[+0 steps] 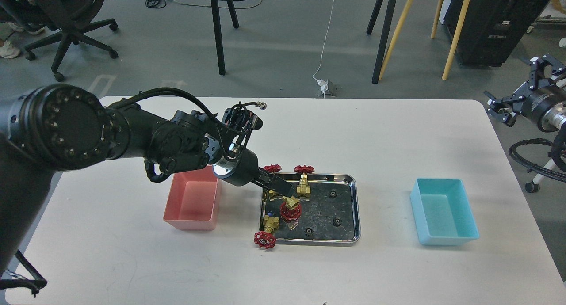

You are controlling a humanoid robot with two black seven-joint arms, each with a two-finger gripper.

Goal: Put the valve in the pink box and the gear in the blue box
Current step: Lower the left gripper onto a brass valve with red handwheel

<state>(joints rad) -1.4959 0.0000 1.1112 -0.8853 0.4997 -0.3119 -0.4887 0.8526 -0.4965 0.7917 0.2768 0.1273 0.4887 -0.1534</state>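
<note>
A robotics lab or workshop is showing here; a white table (283, 261) is standing on grey floor (274, 40); cables (185, 0) are trailing past an office chair (66, 17), tripod legs (216, 31) and black equipment (495, 22).

We find no readable text, label, brand, number or sign anywhere in our head view: the pink box (192, 201), the blue box (443, 217), the steel tray (345, 207), the white table (398, 132) and our left arm's housing (66, 126) all show bare surfaces.
</note>
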